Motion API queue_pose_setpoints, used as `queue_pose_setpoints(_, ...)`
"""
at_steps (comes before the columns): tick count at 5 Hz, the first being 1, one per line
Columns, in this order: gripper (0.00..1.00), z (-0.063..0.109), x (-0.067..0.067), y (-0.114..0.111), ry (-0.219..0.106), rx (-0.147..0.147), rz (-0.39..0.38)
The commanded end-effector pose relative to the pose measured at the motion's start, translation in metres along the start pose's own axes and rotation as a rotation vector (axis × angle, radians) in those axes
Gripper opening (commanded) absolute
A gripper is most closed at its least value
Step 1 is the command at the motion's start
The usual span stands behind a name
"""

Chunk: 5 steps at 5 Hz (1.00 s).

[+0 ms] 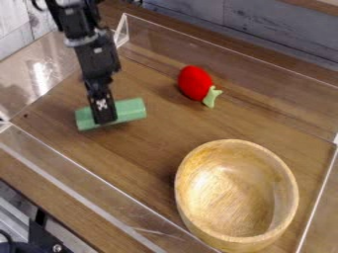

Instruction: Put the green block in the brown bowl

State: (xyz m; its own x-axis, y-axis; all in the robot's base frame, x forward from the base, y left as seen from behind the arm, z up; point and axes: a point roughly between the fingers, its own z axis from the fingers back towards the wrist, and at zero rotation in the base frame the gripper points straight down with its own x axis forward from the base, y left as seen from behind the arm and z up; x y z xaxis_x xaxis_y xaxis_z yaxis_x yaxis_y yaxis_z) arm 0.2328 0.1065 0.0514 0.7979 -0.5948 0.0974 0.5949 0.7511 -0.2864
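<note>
Camera: end effector (99, 107) grips green block (111, 115) on table (158, 138).

Readable text: none on any surface in view.
Pincer (98, 107): a small white X-shaped mark sits on its black finger; no letters or numbers can be made out.
Green block (111, 115): plain, no label.
Brown bowl (238, 192): wood grain only, no print.
</note>
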Motion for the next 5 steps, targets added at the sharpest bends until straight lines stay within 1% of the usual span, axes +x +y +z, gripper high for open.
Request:
queue_pose_setpoints(1,0.0,0.033,0.019,-0.013,0.005,0.072,-0.059)
queue_pose_setpoints(2,0.0,0.016,0.031,-0.02,0.008,0.069,-0.047)
queue_pose_setpoints(3,0.0,-0.006,0.038,-0.029,0.025,0.07,-0.012)
queue_pose_setpoints(4,0.0,0.004,0.039,-0.026,0.03,0.103,0.015)
queue_pose_setpoints(5,0.0,0.007,0.037,-0.019,0.024,0.115,0.03)
